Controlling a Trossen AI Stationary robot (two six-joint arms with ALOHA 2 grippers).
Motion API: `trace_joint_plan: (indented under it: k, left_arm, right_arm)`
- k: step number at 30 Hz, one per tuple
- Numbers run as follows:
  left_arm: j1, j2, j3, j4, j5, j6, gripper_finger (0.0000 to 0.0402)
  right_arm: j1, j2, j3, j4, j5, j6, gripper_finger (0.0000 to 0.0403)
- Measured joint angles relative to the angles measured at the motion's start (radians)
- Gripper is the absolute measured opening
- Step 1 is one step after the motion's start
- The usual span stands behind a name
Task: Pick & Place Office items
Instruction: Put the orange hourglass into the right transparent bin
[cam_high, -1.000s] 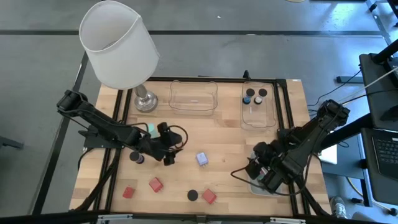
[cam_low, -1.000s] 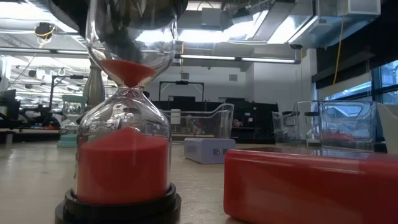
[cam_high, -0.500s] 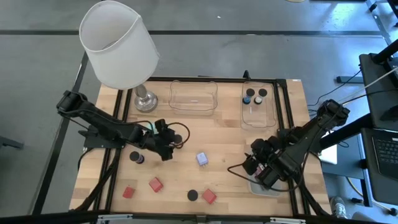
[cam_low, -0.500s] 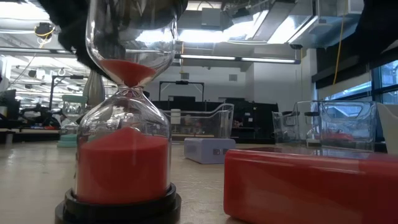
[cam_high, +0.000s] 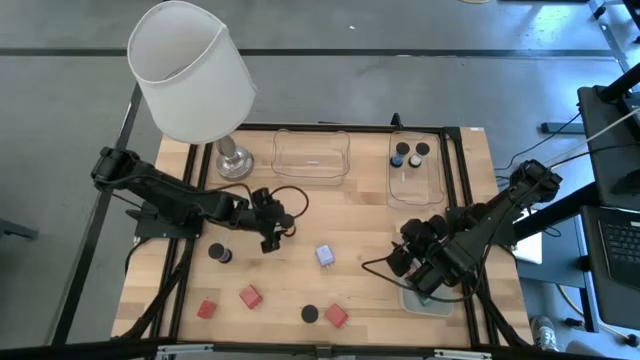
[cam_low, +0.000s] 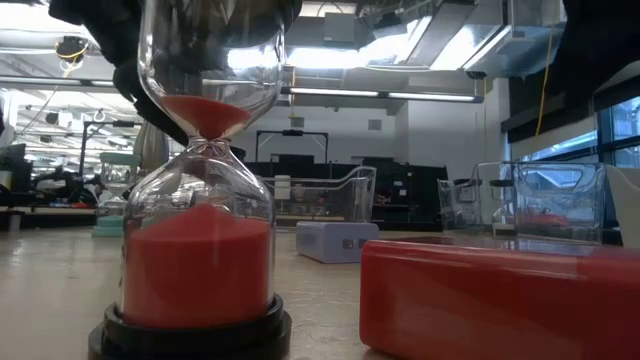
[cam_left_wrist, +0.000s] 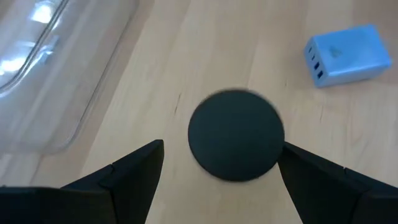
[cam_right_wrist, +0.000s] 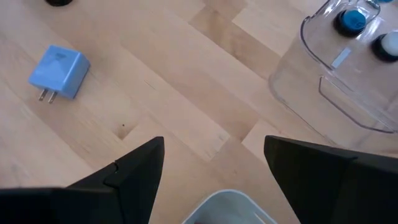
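The left gripper (cam_high: 272, 225) has pulled back from the near side of the wooden table (cam_high: 360, 215) toward the far side over the last second. It now hangs just left of centre with its jaws spread wide. A black, round-topped piece (cam_left_wrist: 236, 143) sits between them. There is a clear gap on one side, and whether the other finger touches it cannot be told.

The move looks like a descent toward the black piece, though a firm grip is not evident.

The right gripper (cam_high: 415, 262) has drifted slightly left, above the pale-green tray (cam_high: 430, 305) at the near right. Its fingers are apart and empty.

Most of the office items remain to be sorted:
- the lavender-blue charger (cam_high: 325, 255) lies at mid-table;
- a black cylinder (cam_high: 218, 253) stands to the left gripper's near left;
- red blocks (cam_high: 250, 296) and a red-sand hourglass (cam_low: 205, 200) line the near edge;
- only a few pieces sit in the far-right clear tray (cam_high: 415, 185).
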Motion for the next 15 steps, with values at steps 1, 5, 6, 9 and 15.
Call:
trace_joint_plan:
  k: [1, 5, 6, 9, 15]
  left_arm:
    - [0.004, 0.004, 0.0, 0.015, 0.001, 0.008, 0.0311]
    - [0.019, 0.014, 0.0, 0.075, 0.038, 0.051, 0.0311]
    - [0.022, 0.023, 0.0, 0.089, 0.049, 0.058, 0.0311]
    - [0.029, 0.042, 0.0, 0.098, 0.052, 0.064, 0.0311]
    - [0.037, 0.082, -0.001, 0.095, 0.024, 0.05, 0.031]
  right_arm:
    - [-0.002, 0.0, 0.0, 0.0, 0.0, -0.006, 0.0279]
    - [-0.008, 0.0, 0.0, 0.0, 0.0, -0.018, 0.0279]
    - [-0.009, 0.0, 0.0, 0.0, 0.0, -0.019, 0.0279]
    - [-0.009, 0.0, 0.0, 0.001, 0.0, -0.019, 0.0279]
    - [-0.009, 0.0, 0.0, 0.003, -0.003, -0.021, 0.0279]
